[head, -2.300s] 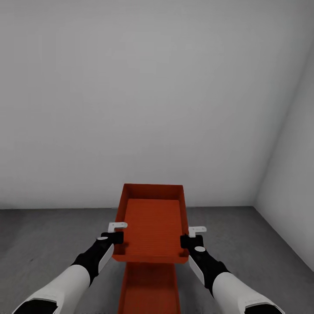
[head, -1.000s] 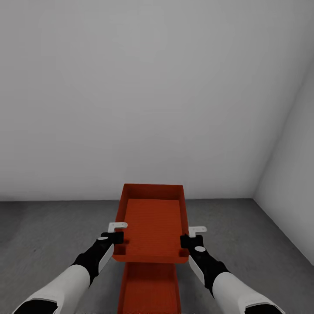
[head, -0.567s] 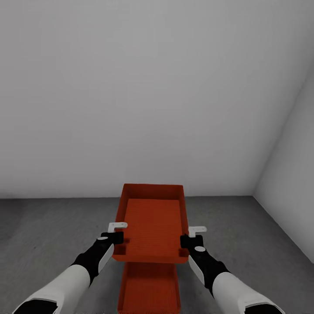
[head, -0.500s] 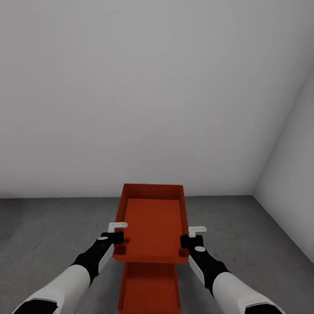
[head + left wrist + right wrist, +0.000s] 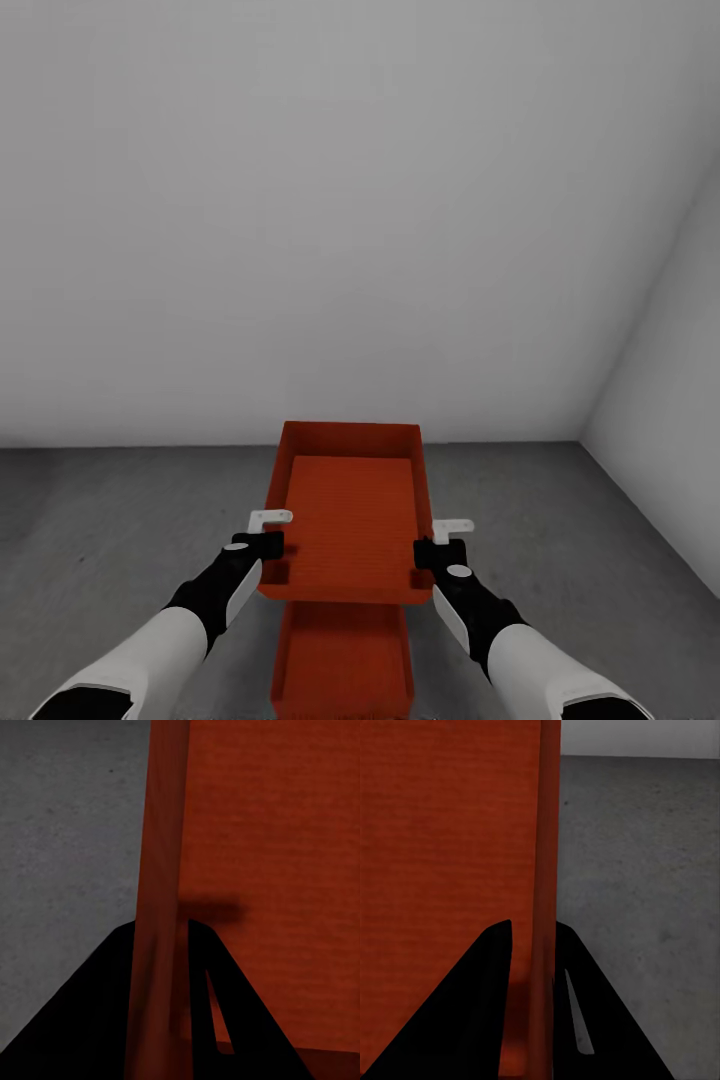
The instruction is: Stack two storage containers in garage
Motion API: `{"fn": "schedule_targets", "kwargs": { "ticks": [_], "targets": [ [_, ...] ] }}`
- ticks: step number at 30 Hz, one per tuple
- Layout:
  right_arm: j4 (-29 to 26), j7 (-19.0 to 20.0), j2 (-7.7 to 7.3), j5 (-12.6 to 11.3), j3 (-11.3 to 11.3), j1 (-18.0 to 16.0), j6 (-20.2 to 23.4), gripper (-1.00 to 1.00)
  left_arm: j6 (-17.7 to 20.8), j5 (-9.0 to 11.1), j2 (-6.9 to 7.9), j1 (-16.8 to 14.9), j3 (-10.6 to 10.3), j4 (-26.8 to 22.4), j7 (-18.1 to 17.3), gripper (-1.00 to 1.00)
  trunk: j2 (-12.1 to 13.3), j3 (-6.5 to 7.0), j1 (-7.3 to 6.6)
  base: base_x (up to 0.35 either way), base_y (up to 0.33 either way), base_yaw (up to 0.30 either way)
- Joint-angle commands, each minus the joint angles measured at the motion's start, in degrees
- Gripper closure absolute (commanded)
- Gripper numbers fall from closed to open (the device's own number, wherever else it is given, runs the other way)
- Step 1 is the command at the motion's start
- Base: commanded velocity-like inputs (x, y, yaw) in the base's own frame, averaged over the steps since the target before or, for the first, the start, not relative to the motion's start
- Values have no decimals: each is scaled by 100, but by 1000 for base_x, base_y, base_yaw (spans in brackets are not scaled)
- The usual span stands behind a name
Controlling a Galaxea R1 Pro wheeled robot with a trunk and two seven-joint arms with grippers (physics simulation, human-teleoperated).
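Over grey floor [image 5: 120, 540], left gripper [image 5: 268, 532] and right gripper [image 5: 440, 538] clamp the unlabelled container [image 5: 350, 520].

A plain pale grey wall [image 5: 330, 220] stands far ahead, evenly lit and bare. A second pale wall [image 5: 670, 440] runs along the right and meets it in a corner at far right. The floor [image 5: 110, 520] is dark grey speckled concrete, darker nearer the walls.
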Motion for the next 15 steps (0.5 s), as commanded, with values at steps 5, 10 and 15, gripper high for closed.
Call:
{"fn": "schedule_targets", "kwargs": {
  "ticks": [5,10,15],
  "targets": [
    [18,-123,-118,-23,-85,-5,-17,100,-92,-80,64,-5,218,-42,202,100,-4,-51,0,0,0,0],
    [18,-123,-118,-23,-84,-2,-18,100,-92,-81,69,-5,218,-46,202,100,-4,-97,0,0,0,0],
    [18,-123,-118,-23,-86,-1,-18,100,-92,-80,70,-5,218,-46,202,100,-4,-142,0,0,0,0]
  ]
}}
